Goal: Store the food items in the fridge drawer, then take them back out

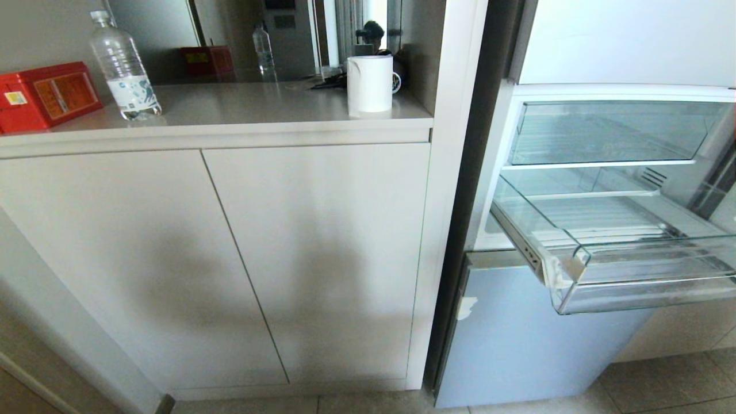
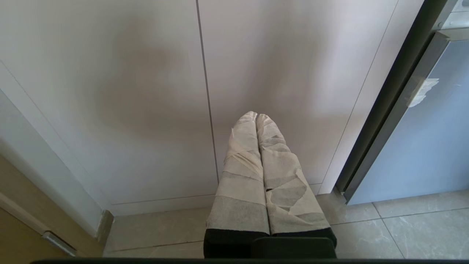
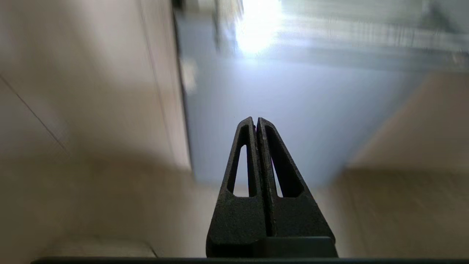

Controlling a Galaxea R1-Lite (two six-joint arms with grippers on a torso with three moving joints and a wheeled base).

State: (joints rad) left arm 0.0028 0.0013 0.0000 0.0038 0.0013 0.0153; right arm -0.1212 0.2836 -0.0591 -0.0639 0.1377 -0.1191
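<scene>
The fridge drawer [image 1: 650, 287], shallow and of clear plastic, stands pulled out of the open fridge at the right of the head view; the part of it in view holds nothing. The food items are out of view. Neither arm shows in the head view. My left gripper [image 2: 256, 115], its fingers wrapped in pale tape, is shut on nothing and hangs low before the white cabinet doors [image 2: 146, 91]. My right gripper [image 3: 255, 120], bare and black, is shut with nothing between its fingers and points at the pale blue lower fridge door [image 3: 293, 95].
A taller clear drawer [image 1: 604, 132] sits pushed in above the pulled-out one. On the counter [image 1: 241, 109] stand a red box [image 1: 46, 95], a water bottle [image 1: 123, 69] and a white cup [image 1: 370, 83]. The lower fridge door [image 1: 517, 339] meets a tiled floor [image 2: 403, 227].
</scene>
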